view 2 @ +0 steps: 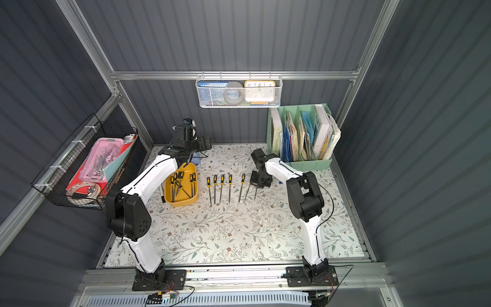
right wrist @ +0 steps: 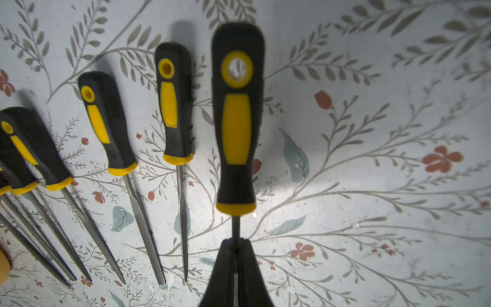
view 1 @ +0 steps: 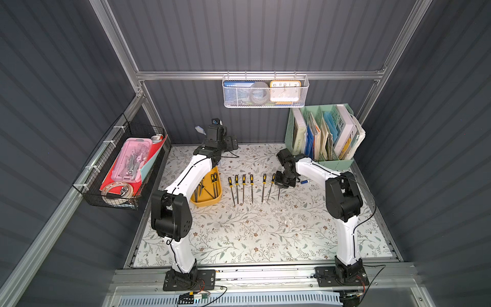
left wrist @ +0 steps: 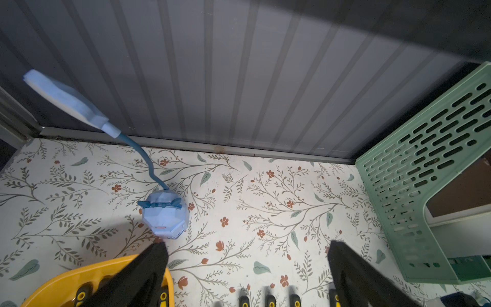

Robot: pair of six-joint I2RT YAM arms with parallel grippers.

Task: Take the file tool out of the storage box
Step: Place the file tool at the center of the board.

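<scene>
The right gripper (right wrist: 235, 243) is pinched tight on the thin steel shank of a file (right wrist: 236, 119), just below its black and yellow handle. That handle fills the middle of the right wrist view and looks bigger than its neighbours; whether the tip touches the table I cannot tell. In both top views this gripper sits right of centre, at the right-hand end of a row of files (view 1: 243, 179). They lie side by side on the flowered table (view 1: 252, 234), handles toward the back wall, points toward the front. The yellow box (view 2: 183, 202) stands left of centre in both top views, just left of that row and partly under the left arm's white forearm, with several more files (view 2: 172, 180) lying in it. The left gripper (left wrist: 247, 244) is spread wide and holds nothing. It hangs near the back wall, beyond the far end of the box, and its two black fingers (left wrist: 148, 268) rise from the lower edge of the left wrist view, with the box's rim at lower left. Past it stands a small blue lamp (left wrist: 164, 215). A green paper rack (view 1: 342, 163) fills the table's upper right corner, and a black wire basket (view 1: 111, 202) hangs on the left wall.
</scene>
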